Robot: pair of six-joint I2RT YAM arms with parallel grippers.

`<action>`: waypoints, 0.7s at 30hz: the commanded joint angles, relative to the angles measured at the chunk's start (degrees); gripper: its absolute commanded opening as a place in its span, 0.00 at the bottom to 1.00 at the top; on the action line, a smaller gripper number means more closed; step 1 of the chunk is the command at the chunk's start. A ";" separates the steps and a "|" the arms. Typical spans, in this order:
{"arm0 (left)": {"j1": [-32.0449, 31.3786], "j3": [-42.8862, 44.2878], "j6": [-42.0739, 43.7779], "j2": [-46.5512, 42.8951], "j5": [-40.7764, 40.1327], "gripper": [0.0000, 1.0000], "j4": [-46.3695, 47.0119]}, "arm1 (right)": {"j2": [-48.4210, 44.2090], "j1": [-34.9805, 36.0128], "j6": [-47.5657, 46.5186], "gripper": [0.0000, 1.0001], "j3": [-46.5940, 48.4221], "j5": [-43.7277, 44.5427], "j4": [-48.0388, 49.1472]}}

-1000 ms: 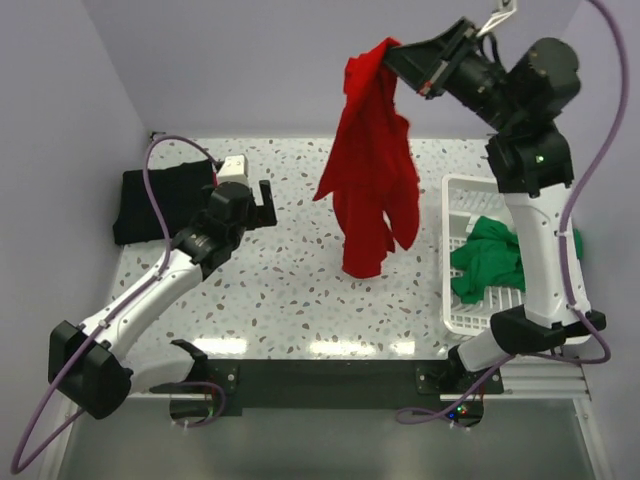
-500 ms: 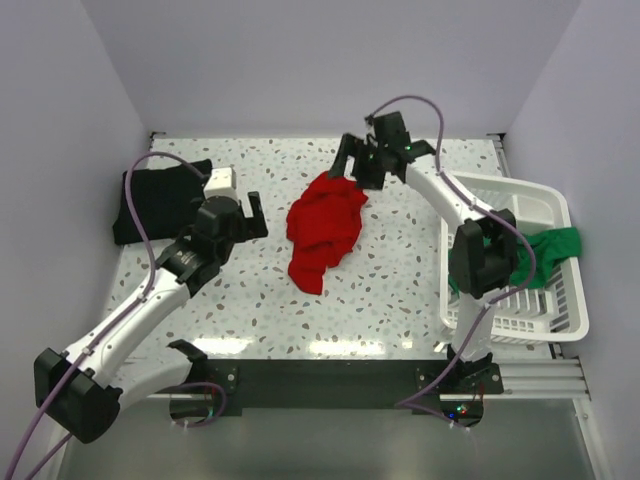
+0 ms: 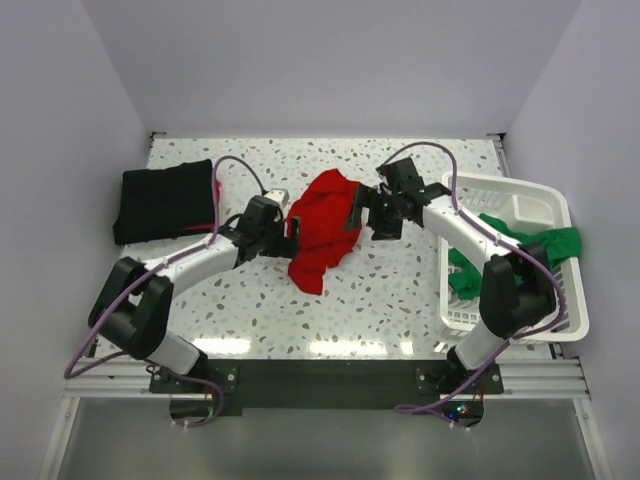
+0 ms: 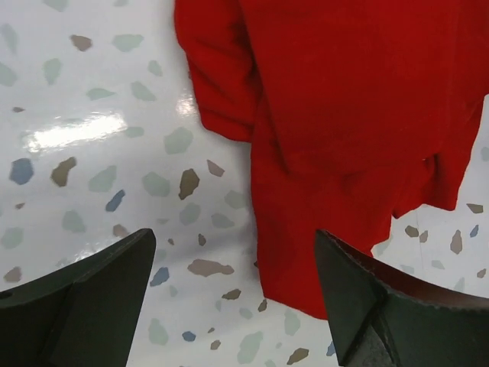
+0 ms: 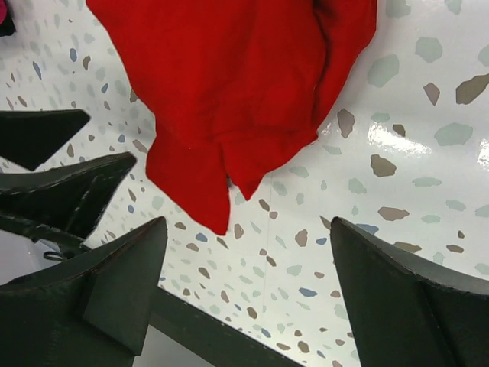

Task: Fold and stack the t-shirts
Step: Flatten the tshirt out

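red t-shirt [image 3: 322, 228] crumpled in heap mid tabletop [image 3: 400, 290], between both arms. long axis runs far-to-near, narrow tail toward near edge. left jaws wide open, empty, just beside its left edge. right jaws wide open, empty, at its far right edge. both about equally near. judgement: each arm takes own side. black t-shirt [image 3: 165, 200] folded, far left. green t-shirt [image 3: 552, 241] in basket [image 3: 500, 183].

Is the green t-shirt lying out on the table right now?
No, the green t-shirt sits in the white basket, hanging over its right rim.
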 commanded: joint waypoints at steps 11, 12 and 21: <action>0.82 6.34 -0.57 9.27 12.47 0.72 9.87 | -0.83 -0.04 -1.00 0.91 0.13 0.87 -0.54; 0.82 6.25 -0.75 9.53 13.08 0.72 10.05 | -0.48 -0.04 -1.17 0.90 0.22 0.70 -0.63; 0.82 7.30 -1.01 14.10 16.77 0.58 13.13 | 0.84 -0.04 -1.26 0.90 1.45 -0.27 -1.15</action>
